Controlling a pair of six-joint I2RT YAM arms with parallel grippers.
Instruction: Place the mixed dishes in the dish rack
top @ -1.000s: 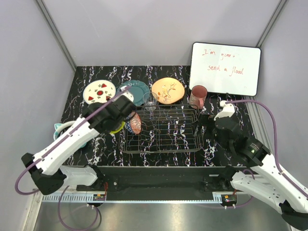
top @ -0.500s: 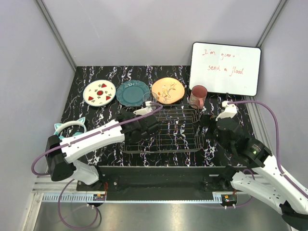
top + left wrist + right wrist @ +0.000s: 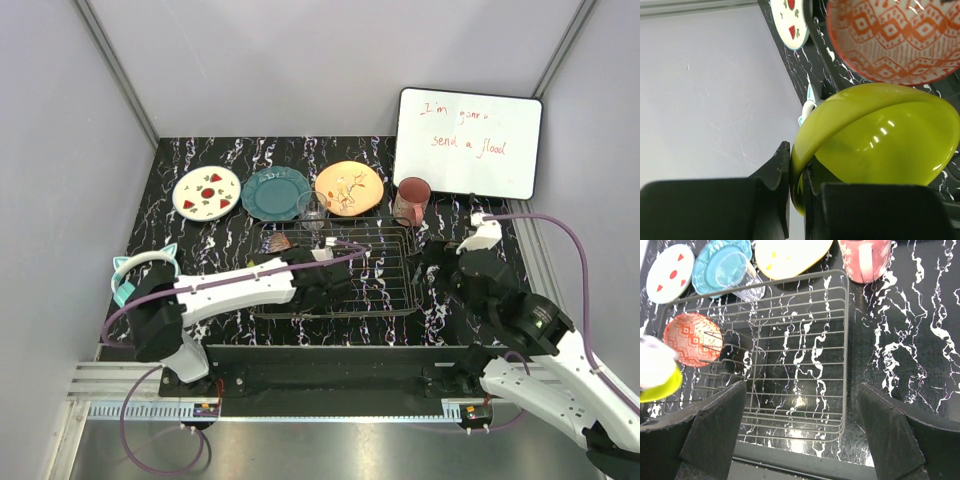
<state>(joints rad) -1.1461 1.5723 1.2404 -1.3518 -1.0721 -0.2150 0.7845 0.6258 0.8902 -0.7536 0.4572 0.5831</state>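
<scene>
Swinging in from the 9 o'clock side of the table [image 3: 225, 250] over the last second, the left arm [image 3: 240, 285] now lies along the near edge of the dish rack [image 3: 390, 275], and the yellow-green bowl [image 3: 880, 140] has come with it. In the left wrist view the left gripper [image 3: 797, 172] nips that bowl's rim between its two fingers, with the bowl tilted on edge. The small red-patterned bowl [image 3: 895, 40] sits just past it at 12 o'clock, in the rack's left end. In the right wrist view the yellow-green bowl shows at the rack's left edge, at about 7 o'clock of the patterned one (whether it touches the wires cannot be told).

At the rack's 3 o'clock end the right gripper [image 3: 801, 387] has hardly shifted; it is spread wide with nothing between its fingers.

On the table beyond the rack's far edge, the clear glass [image 3: 312, 210] stands at 12 o'clock, just beside the wires. The white red-speckled plate [image 3: 207, 192], teal plate [image 3: 276, 193] and orange plate [image 3: 349, 187] lie in a row behind it. The reddish-brown cup [image 3: 411, 200] stands at 1 o'clock of the rack.
</scene>
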